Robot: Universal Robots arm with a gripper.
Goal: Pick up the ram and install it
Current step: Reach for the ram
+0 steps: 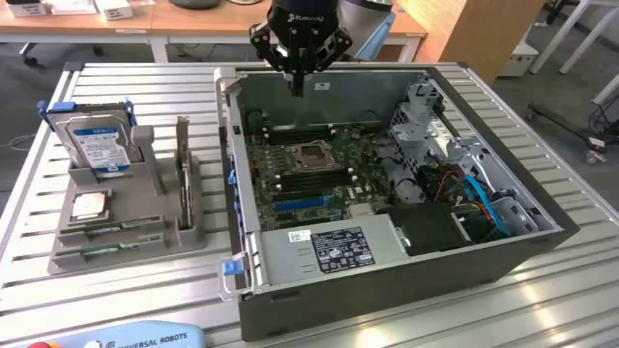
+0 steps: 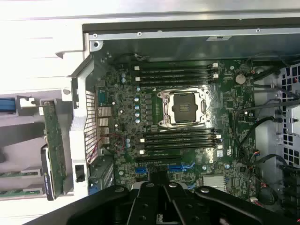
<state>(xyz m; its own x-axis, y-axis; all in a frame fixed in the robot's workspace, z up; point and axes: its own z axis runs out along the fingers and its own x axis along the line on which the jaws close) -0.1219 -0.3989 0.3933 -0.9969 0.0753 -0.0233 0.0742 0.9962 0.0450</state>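
Right up front we're looking at the teach pendant (image 1: 126, 338) with its Universal Robots label. Our gripper (image 1: 297, 85) is hanging above the far end of the open PC case (image 1: 406, 290), fingers pinched together and gripping nothing. We're seeing the ram (image 1: 109, 231) standing on its long edge in the grey holder (image 1: 145, 255) on the slatted table (image 1: 541, 304), off to the exterior view's left, well apart from the gripper, with a second ram stick (image 1: 104, 249) sitting just beside it

Black multi-link pincer (image 1: 297, 90) with white lettering; silver-grey arm (image 1: 366, 9) with pale blue joint cap (image 1: 381, 32).
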